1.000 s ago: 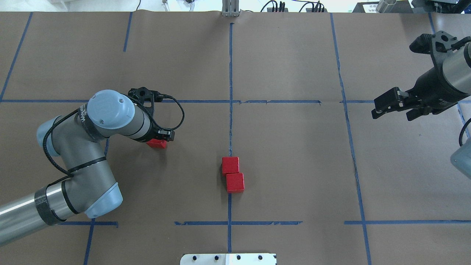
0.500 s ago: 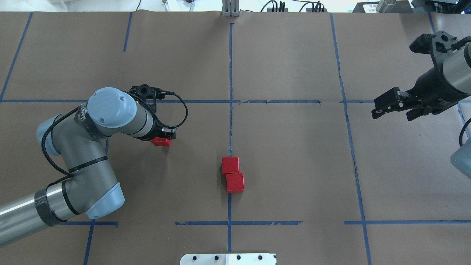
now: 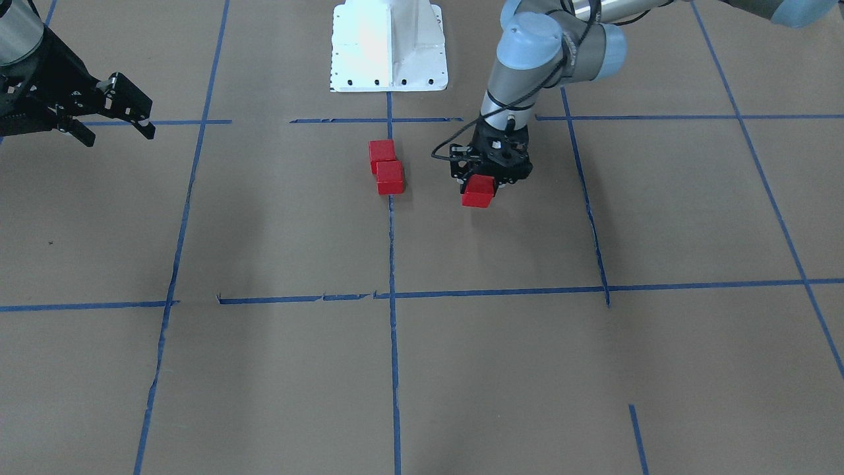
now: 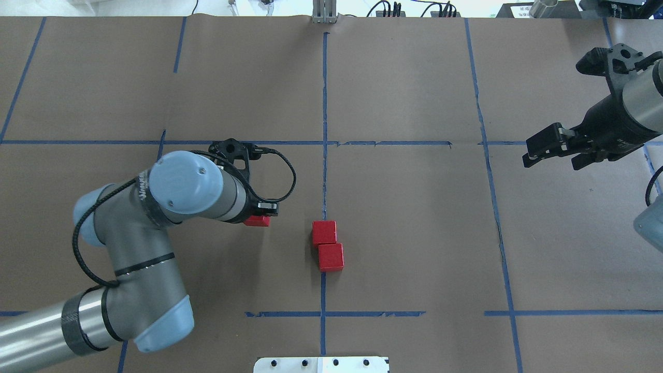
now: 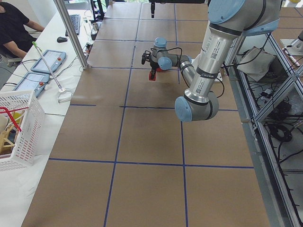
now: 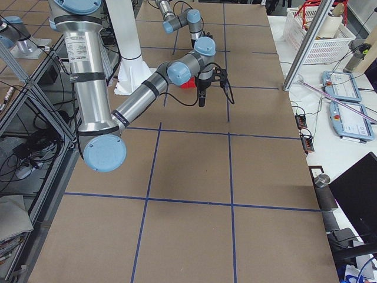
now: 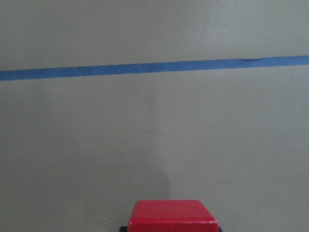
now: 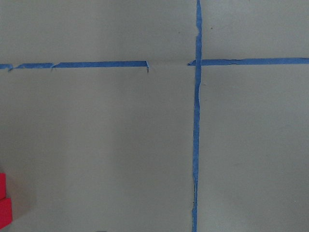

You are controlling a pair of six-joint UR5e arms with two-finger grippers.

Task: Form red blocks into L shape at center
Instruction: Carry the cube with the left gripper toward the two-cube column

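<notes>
Two red blocks (image 4: pixel 324 232) (image 4: pixel 331 257) lie touching, slightly offset, on the middle blue tape line (image 4: pixel 324 197) at the center; they also show in the front view (image 3: pixel 382 153) (image 3: pixel 390 177). My left gripper (image 3: pixel 480 187) is shut on the third red block (image 3: pixel 479 192), low over the table, left of the pair in the overhead view (image 4: pixel 257 221). The block fills the bottom of the left wrist view (image 7: pixel 173 216). My right gripper (image 4: pixel 550 158) is open and empty, far right and raised.
The white robot base plate (image 3: pixel 389 46) is at the near table edge. Blue tape lines grid the brown paper. A white basket (image 5: pixel 19 127) and a seated operator (image 5: pixel 14 28) are beyond the far side of the table.
My left arm has moved right and slightly nearer with the red block, closing on the center pair. The right arm and the two center blocks have not moved.
</notes>
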